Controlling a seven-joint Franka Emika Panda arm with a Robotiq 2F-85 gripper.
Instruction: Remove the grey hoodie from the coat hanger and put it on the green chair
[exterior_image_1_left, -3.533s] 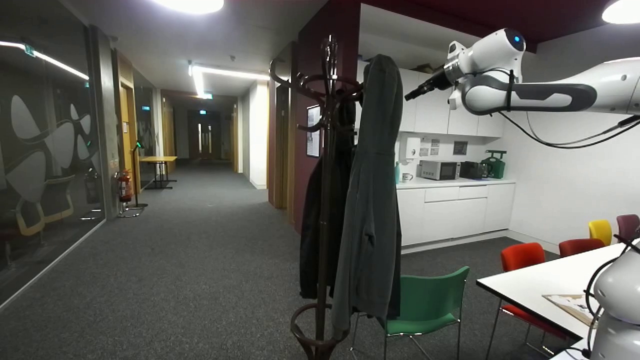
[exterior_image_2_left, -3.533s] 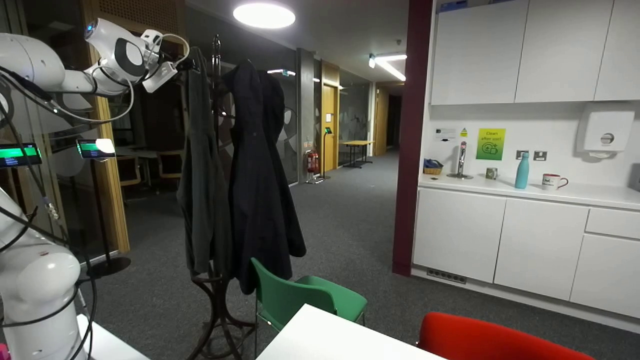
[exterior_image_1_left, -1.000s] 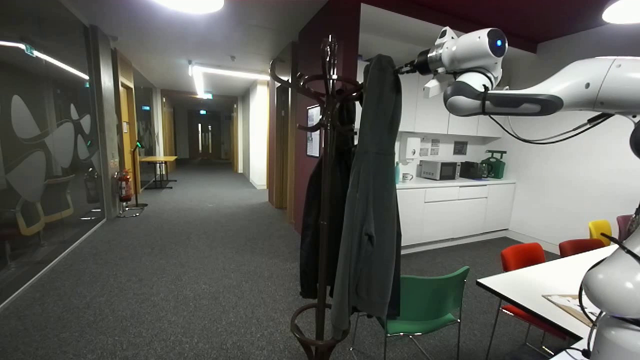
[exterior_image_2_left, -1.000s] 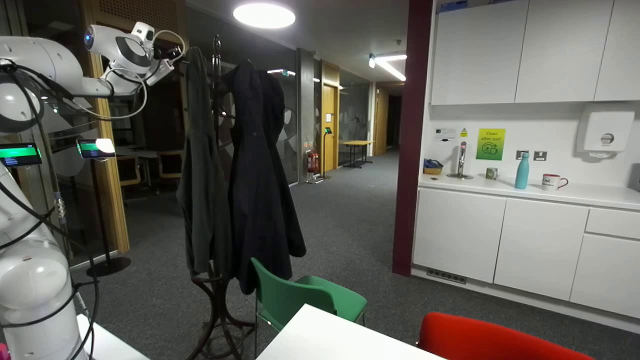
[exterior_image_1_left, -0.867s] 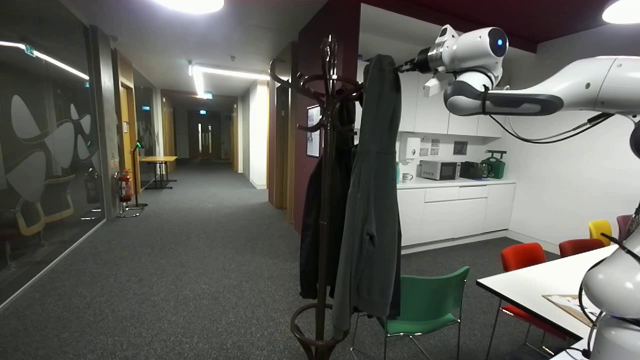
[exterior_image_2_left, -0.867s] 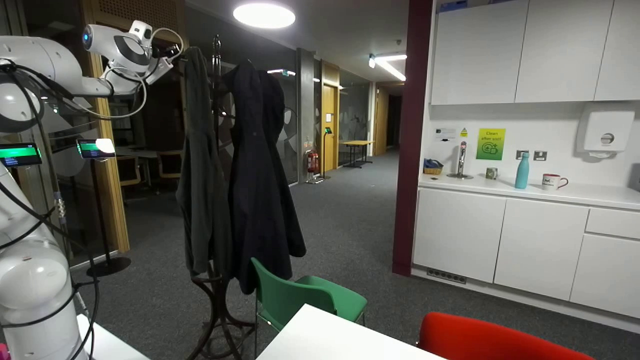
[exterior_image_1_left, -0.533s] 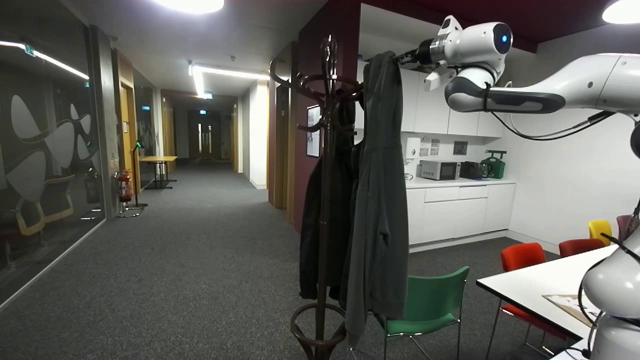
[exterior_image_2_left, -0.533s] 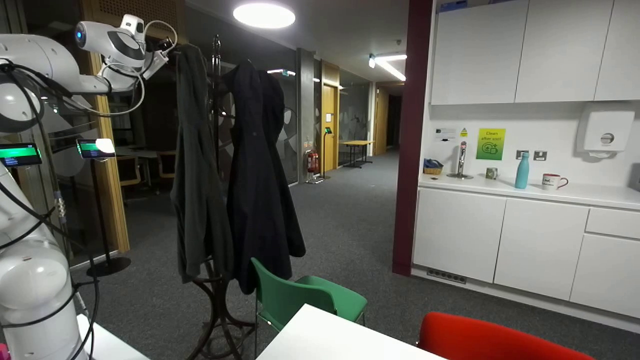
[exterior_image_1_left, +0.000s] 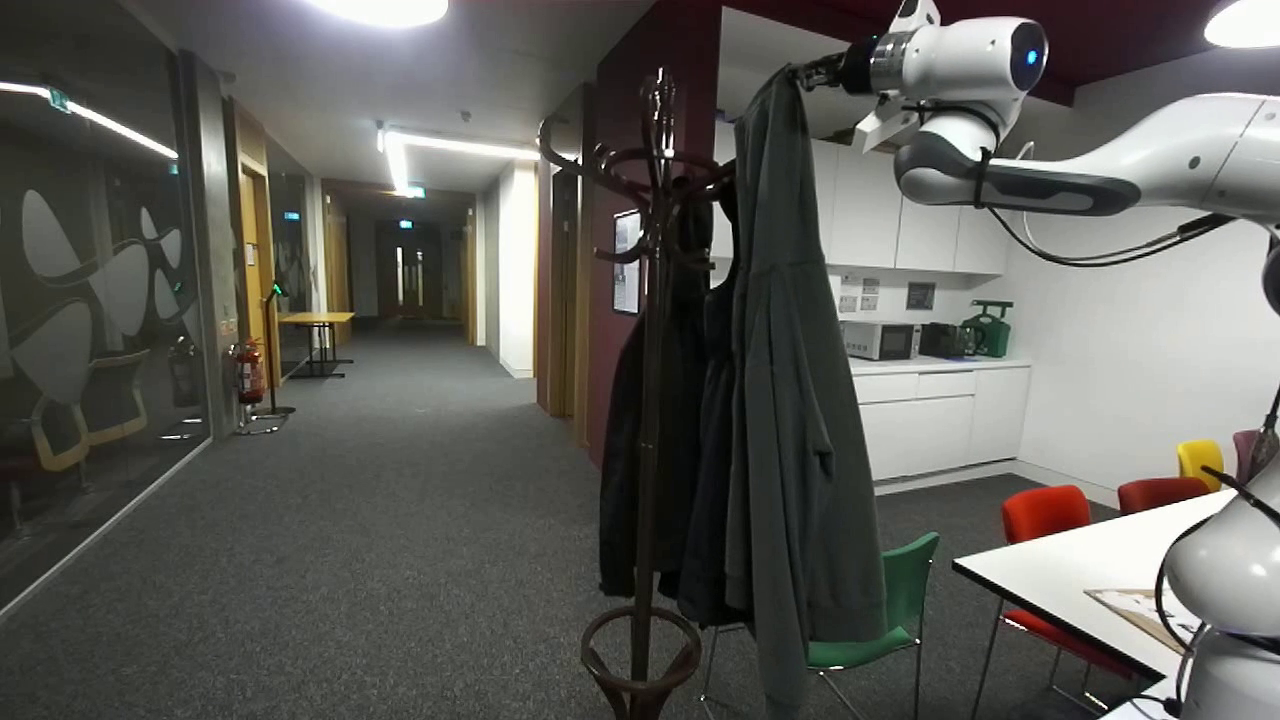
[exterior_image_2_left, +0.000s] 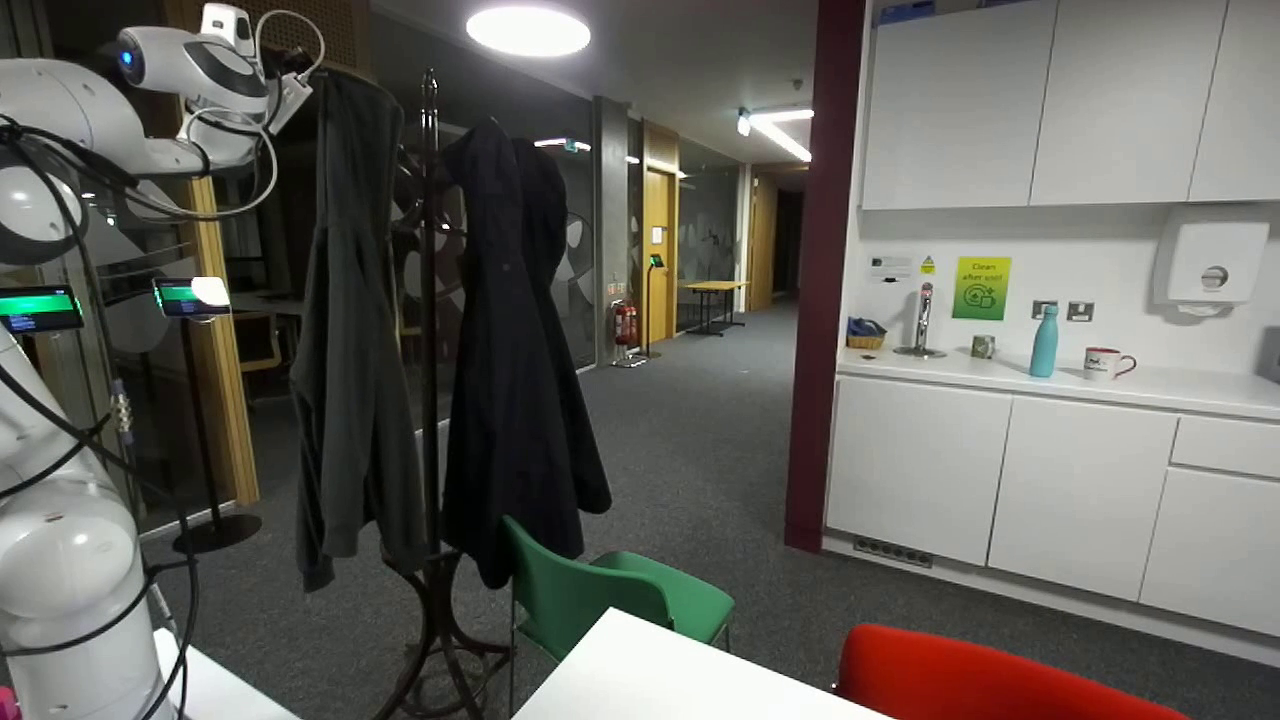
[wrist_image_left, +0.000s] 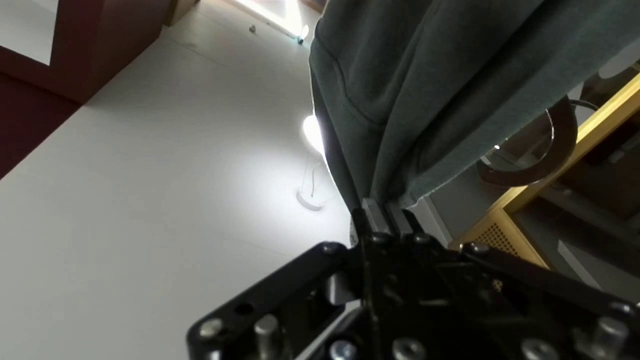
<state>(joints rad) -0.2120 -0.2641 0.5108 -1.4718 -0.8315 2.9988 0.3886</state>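
Observation:
The grey hoodie (exterior_image_1_left: 800, 420) hangs long and limp from my gripper (exterior_image_1_left: 800, 76), which pinches it at the hood. In the wrist view, folds of the hoodie (wrist_image_left: 425, 75) bunch between the fingertips of the gripper (wrist_image_left: 384, 210). Beside it stands the dark coat hanger (exterior_image_1_left: 650, 420), whose curled hook (wrist_image_left: 525, 175) shows past the cloth. Whether the fabric touches a hook I cannot tell. In an exterior view the hoodie (exterior_image_2_left: 355, 330) hangs left of the pole (exterior_image_2_left: 430, 300). The green chair (exterior_image_2_left: 590, 600) is unoccupied; elsewhere the hoodie partly covers the chair (exterior_image_1_left: 908, 590).
Black coats (exterior_image_2_left: 515, 350) hang on the stand, close to the hoodie. A white table (exterior_image_2_left: 690, 675) reaches near the green chair. Red chairs (exterior_image_1_left: 1045, 512) line it. White wall cupboards (exterior_image_1_left: 870, 205) are behind the arm, and a ceiling lamp (exterior_image_2_left: 528, 30) hangs overhead.
My gripper was apart from the hoodie several seconds ago, then met the hood. Over the last second it has risen and drawn back, lifting the hoodie and swinging it away from the pole.

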